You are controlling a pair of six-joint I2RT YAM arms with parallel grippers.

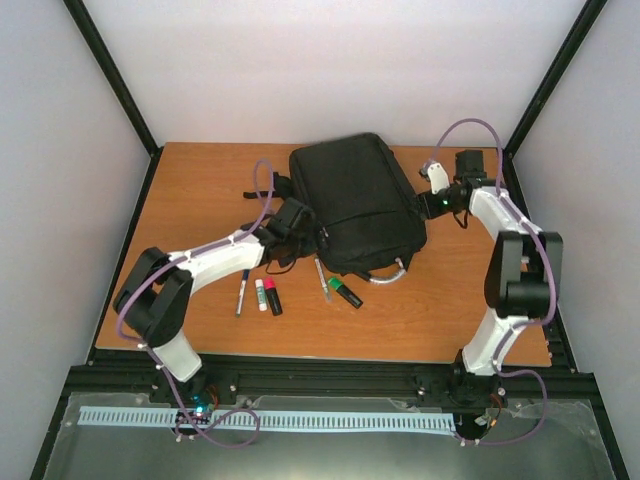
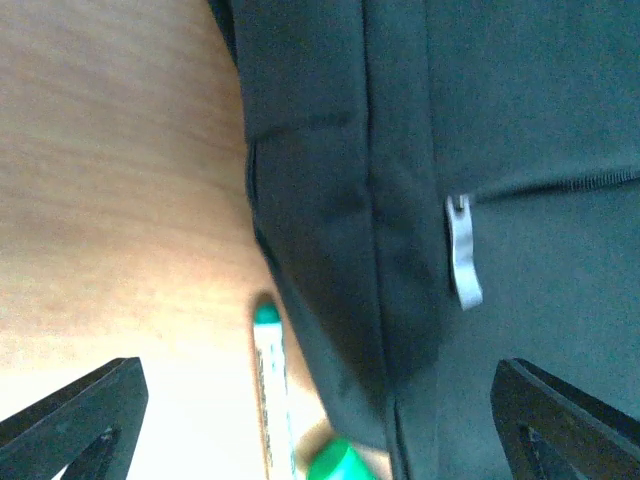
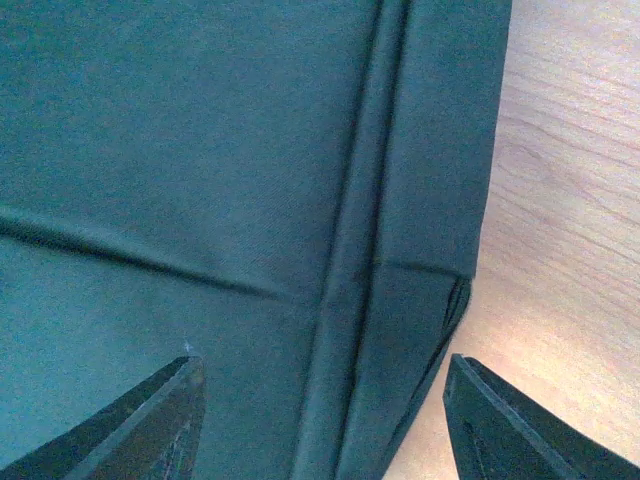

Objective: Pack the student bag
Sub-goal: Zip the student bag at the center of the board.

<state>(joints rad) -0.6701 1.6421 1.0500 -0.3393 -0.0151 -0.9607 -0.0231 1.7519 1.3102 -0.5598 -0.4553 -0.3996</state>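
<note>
The student bag (image 1: pixel 355 195), a large black backpack, lies flat at the back middle of the wooden table (image 1: pixel 200 190), its grey handle loop (image 1: pixel 388 274) at the near edge. My left gripper (image 1: pixel 298 218) hovers at the bag's left edge. In the left wrist view the left gripper (image 2: pixel 320 425) is wide open over the bag's seam (image 2: pixel 400 200), near a silver zip pull (image 2: pixel 462 255). My right gripper (image 1: pixel 424 205) is at the bag's right edge. In the right wrist view the right gripper (image 3: pixel 320 420) is open astride the side seam of the bag (image 3: pixel 200 150), holding nothing.
Loose items lie on the table in front of the bag: a blue pen (image 1: pixel 241 292), a white stick (image 1: pixel 261 294), a pink-capped black marker (image 1: pixel 272 297), a thin pen (image 1: pixel 322 280) and a green highlighter (image 1: pixel 345 292). A green-tipped white pen (image 2: pixel 270 380) shows beside the bag.
</note>
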